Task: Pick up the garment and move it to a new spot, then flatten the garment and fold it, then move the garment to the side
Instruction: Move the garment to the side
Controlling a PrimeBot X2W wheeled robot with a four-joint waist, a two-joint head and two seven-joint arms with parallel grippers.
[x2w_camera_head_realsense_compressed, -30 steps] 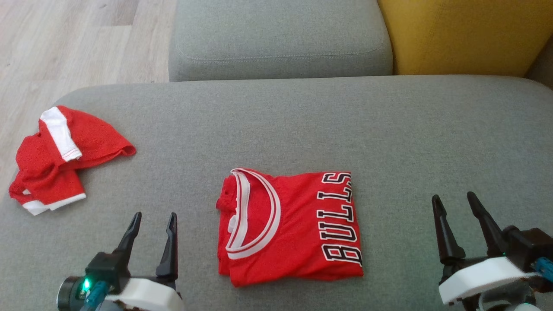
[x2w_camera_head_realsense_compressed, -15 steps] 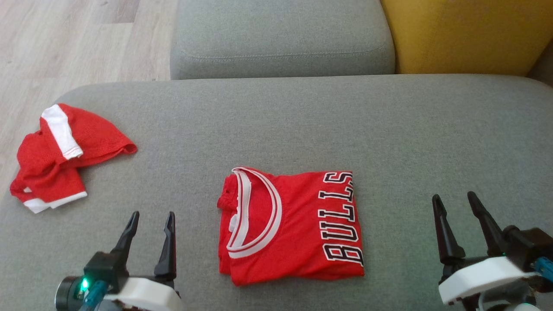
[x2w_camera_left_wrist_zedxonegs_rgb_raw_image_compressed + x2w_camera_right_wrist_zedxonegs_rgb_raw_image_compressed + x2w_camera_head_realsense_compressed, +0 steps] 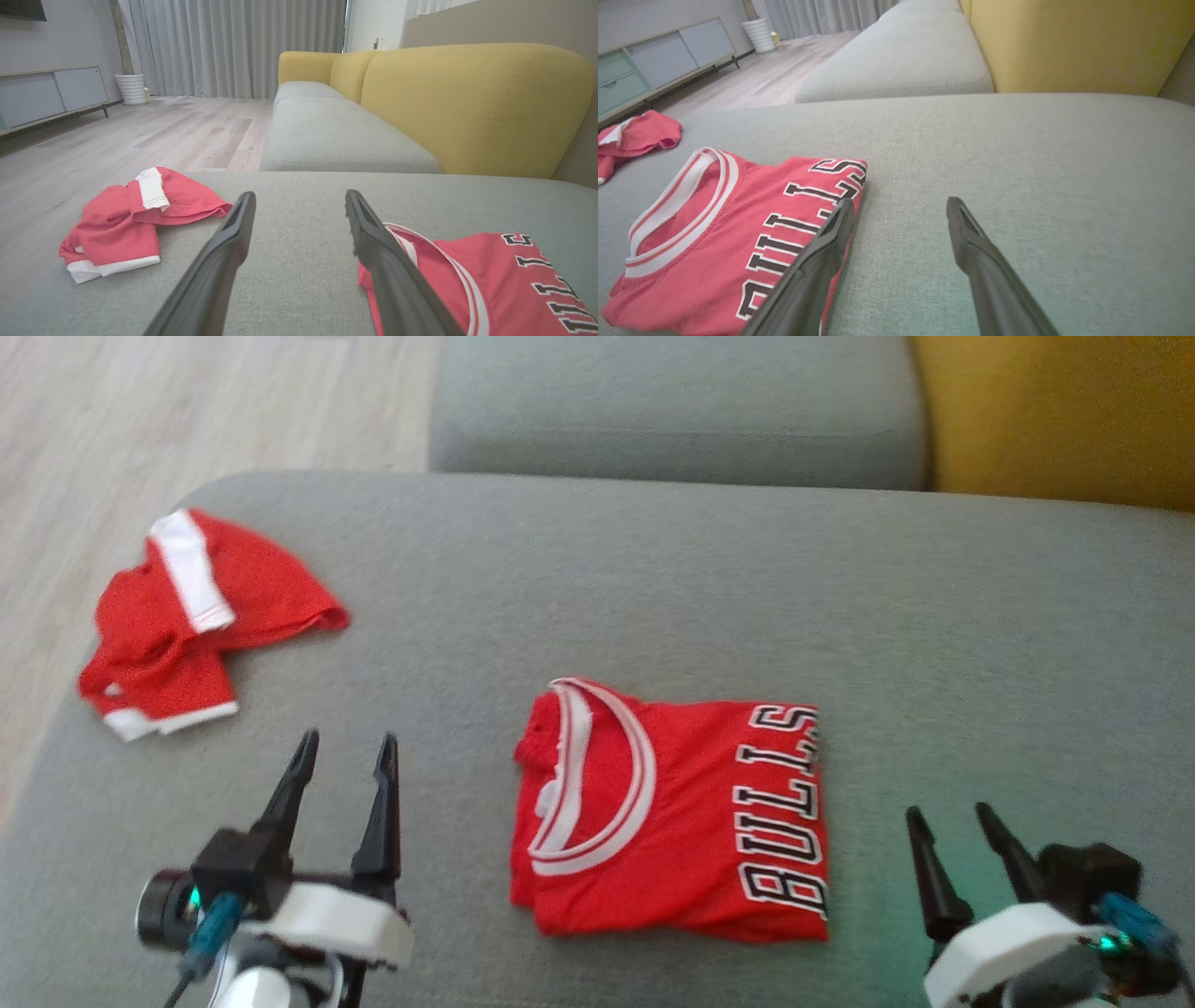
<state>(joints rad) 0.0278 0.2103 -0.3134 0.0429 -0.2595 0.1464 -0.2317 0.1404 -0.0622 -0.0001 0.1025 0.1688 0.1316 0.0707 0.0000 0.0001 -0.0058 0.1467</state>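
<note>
Jersey (image 3: 672, 821) of red mesh-like knit lies folded into a flat, near-square packet on the grey cushion (image 3: 747, 588), at the middle of the cushion's near half; its neckline, a broad white rib band edged with thin red and white stripes, curves in a smooth arc across the packet's left part; black block letters outlined in white, reading BULLS, run along its right edge, turned sideways; the folded edges look fairly straight, with a small pucker at the left corner beside the collar.

The cushion is a wide slab with rounded corners and a fine, matte woven cover; the jersey lies flat on it, touched by nothing.

Left gripper (image 3: 347, 739) hovers over the cushion's near left part, just left of the jersey, its two long dark tapering fingers spread apart with nothing between them; the left wrist view (image 3: 300, 193) shows bare grey weave in that gap and the collar just beside the right-hand finger.

Right gripper (image 3: 948, 810) sits over the cushion's near right part, fingers likewise parted and empty; in the right wrist view (image 3: 900, 200) its left finger overlaps the lettered edge, though contact cannot be judged.

A crumpled red garment (image 3: 201, 616) with white bands lies bunched at the cushion's far left corner, soft and uneven in outline; a smooth yellow backrest (image 3: 1055, 411) rises beyond the cushion's far right side.
</note>
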